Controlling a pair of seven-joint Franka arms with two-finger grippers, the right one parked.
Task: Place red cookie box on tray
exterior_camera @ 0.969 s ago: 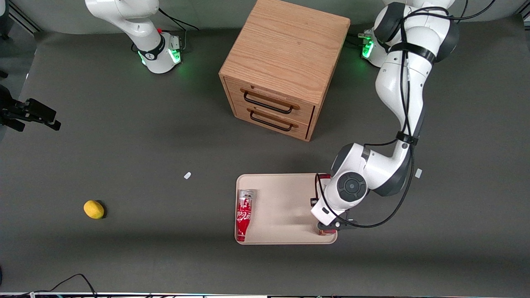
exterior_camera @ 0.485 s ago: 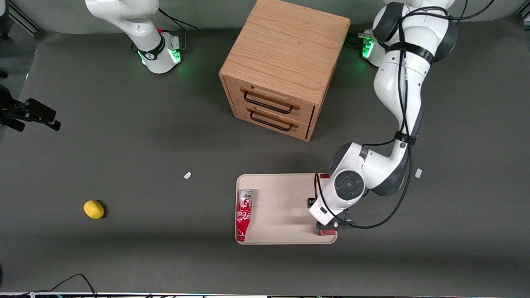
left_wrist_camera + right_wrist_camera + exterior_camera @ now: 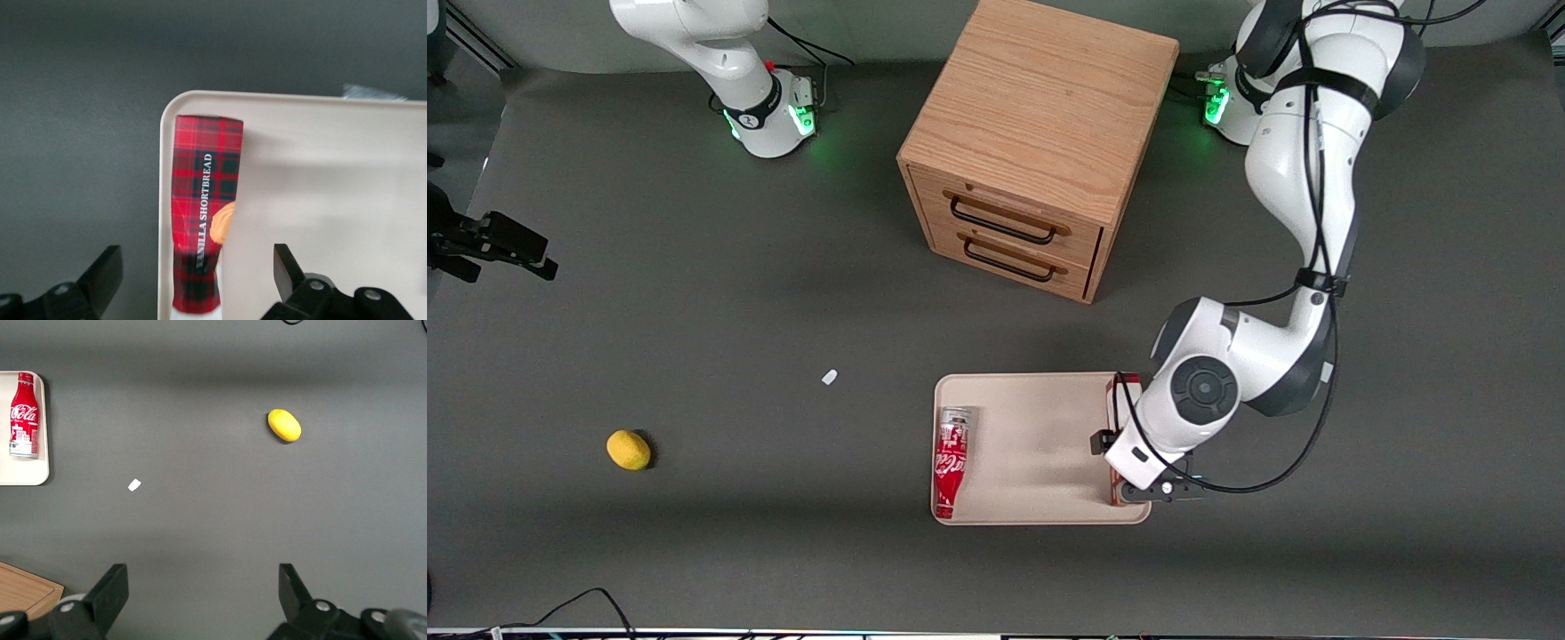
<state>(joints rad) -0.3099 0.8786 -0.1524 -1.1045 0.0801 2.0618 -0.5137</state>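
Observation:
The red cookie box, a slim tartan carton with a biscuit picture, lies flat on the tray along the tray's rim toward the working arm's end. In the front view only its ends show from under the wrist, on the beige tray. My left gripper hangs open above the box. Its black fingers stand wide apart, one over the table and one over the tray, clear of the carton.
A red Coca-Cola bottle can lies on the tray along the rim toward the parked arm's end. The wooden drawer cabinet stands farther from the front camera. A lemon and a white scrap lie toward the parked arm's end.
The left gripper has risen and opened, uncovering more of the box. The box, tray and can have not moved.

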